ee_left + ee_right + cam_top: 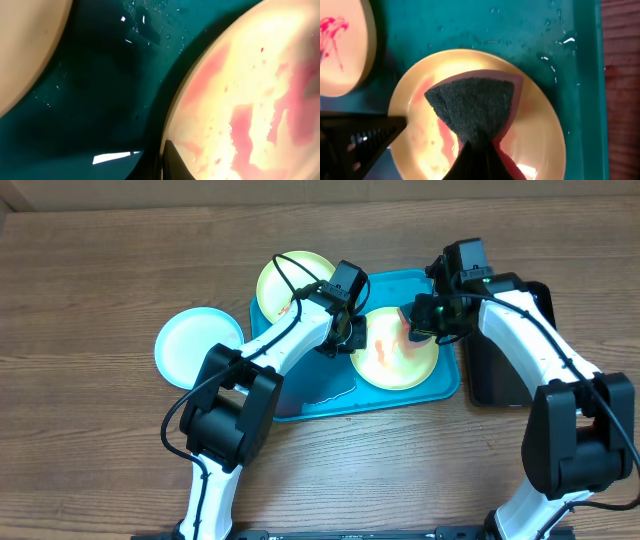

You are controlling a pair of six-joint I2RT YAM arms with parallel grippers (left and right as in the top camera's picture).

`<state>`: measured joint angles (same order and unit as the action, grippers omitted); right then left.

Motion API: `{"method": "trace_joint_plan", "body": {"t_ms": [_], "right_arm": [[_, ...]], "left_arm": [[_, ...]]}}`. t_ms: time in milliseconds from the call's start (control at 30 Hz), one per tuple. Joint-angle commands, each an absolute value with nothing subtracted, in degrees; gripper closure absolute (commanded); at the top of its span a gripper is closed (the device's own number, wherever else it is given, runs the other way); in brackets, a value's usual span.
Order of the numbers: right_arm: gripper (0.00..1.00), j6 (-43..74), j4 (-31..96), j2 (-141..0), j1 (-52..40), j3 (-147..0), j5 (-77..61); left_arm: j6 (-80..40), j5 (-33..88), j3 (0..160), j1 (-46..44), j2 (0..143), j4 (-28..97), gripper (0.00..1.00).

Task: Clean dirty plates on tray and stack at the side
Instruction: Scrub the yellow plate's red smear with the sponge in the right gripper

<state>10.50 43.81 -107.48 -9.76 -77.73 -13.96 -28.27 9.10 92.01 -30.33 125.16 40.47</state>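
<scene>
A pale yellow-green plate (395, 358) smeared with red-orange sauce lies on the right of the turquoise tray (300, 405). My right gripper (420, 320) is shut on a sponge (472, 107), dark scouring face up and pink body below, which rests on this plate (540, 135). My left gripper (350, 335) is at the plate's left rim, with one finger (175, 162) over the rim of the plate (250, 100). A second yellow-green plate (290, 280) with a small red smear lies at the tray's far left corner. A pale blue-white plate (195, 345) lies on the table left of the tray.
A black tray (500, 370) lies right of the turquoise tray, under my right arm. Water drops and a wet patch (330, 385) lie on the turquoise tray floor. Wooden table (100, 260) surrounds everything.
</scene>
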Motion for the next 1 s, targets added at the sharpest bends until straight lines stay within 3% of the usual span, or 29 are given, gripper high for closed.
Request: {"method": "trace_joint_plan", "body": {"t_ms": [0,267,567,767,967], "right_arm": [[0.96,10.7,42.3,-107.8,-11.2,-73.9,-12.8],[0.96,10.4,38.7,-110.0,-15.1,-69.4,-8.7],[0.96,7.1,41.5,-110.7,-19.1,-69.9,-16.7],[0.96,7.3,50.0,-110.7,-18.0,-69.9,-18.0],[0.96,13.0,48.9,-110.7,-12.3,-69.9,-10.0]], "left_arm": [[-27.2,7.7,93.4,-30.2,123.4,40.6,0.96],[-27.4,9.4,93.4,-30.1,123.4,40.2,0.96],[-27.5,10.6,93.4,-30.0,123.4,40.2,0.96],[-27.4,10.6,93.4,-30.0,123.4,40.2,0.96],[-27.4,10.6,93.4,-30.0,123.4,40.3,0.96]]}}
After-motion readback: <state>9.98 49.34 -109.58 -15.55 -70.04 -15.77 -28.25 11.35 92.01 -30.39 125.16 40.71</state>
